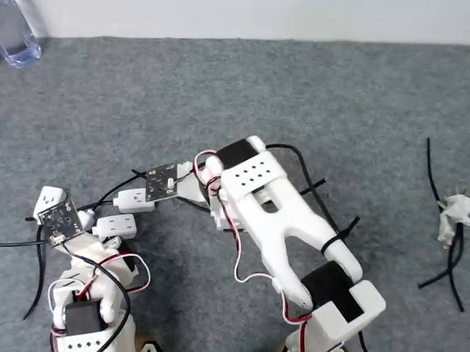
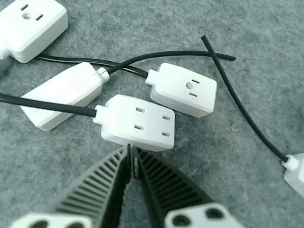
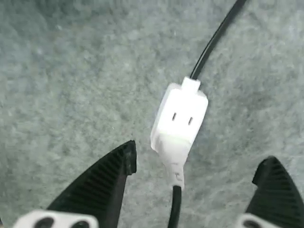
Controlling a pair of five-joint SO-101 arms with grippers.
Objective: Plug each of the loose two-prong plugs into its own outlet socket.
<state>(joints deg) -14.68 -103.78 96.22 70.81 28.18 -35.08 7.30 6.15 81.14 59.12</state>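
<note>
**Sockets bunched at the left hand, a cluster of loose plugs far to the right**

Noted the left hand pressed together, pinching nothing. Tips just beside the near edge of a white double socket, face up on the grey surface.

Counted three more white pieces round it. Three-hole socket close against its far corner; cannot tell whether touching. Block on its side next to that. Corner socket farther off. Traced black cords crossing among them.

Found the right hand spread wide, pinching nothing, with a small white socket lying between its fingers and apart from both. Saw two slots on its face and a black cord leaving each end. Cannot tell whether the lower white piece is a seated plug.

From above, spotted a cluster of loose plugs, white, on tangled black cords, out to the right and well apart from both arms. Prongs too small to make out. Marked a clear bottle at the far left corner.
</note>
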